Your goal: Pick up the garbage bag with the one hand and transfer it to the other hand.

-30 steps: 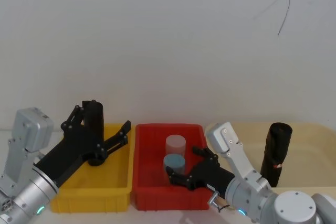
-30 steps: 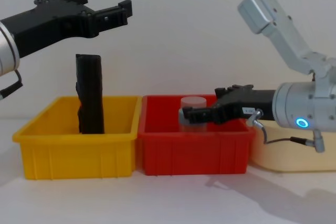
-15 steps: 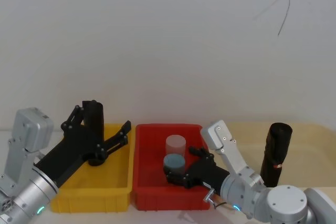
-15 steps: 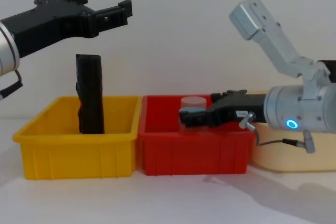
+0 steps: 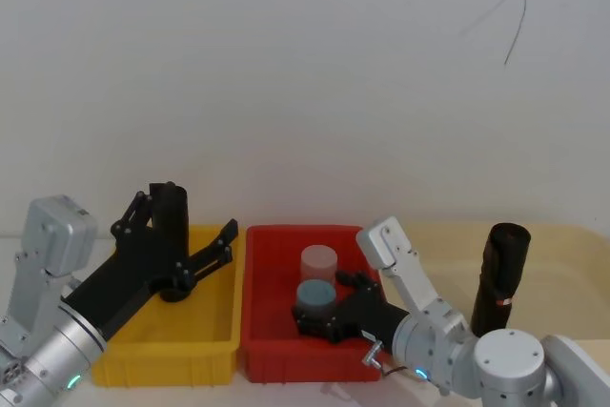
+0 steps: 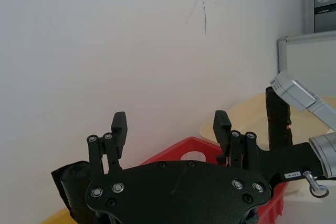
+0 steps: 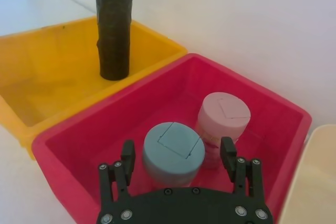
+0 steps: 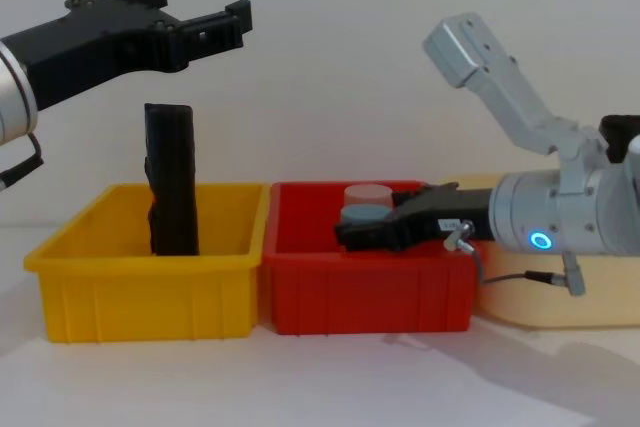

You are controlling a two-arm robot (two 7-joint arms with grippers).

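Observation:
The garbage bag (image 5: 500, 278), a tall black roll with a small red-and-white label low on its side, stands upright in the cream tray (image 5: 562, 274) at the right; it also appears in the left wrist view (image 6: 277, 116). My left gripper (image 5: 188, 216) (image 8: 200, 2) (image 6: 170, 121) hangs open high above the yellow bin, holding nothing. My right gripper (image 5: 319, 319) (image 8: 350, 235) (image 7: 177, 150) is open low over the red bin (image 5: 276, 350), fingers level with a blue cylinder (image 7: 173, 148), well left of the bag.
A slimmer black roll (image 8: 172, 182) (image 7: 114, 24) without a label stands in the yellow bin (image 8: 150, 297). A pink cylinder (image 7: 223, 116) sits behind the blue one in the red bin. The three containers stand side by side against a white wall.
My right gripper has slid left across the red bin, closer to the blue cylinder and farther from the garbage bag. The left arm has not moved.

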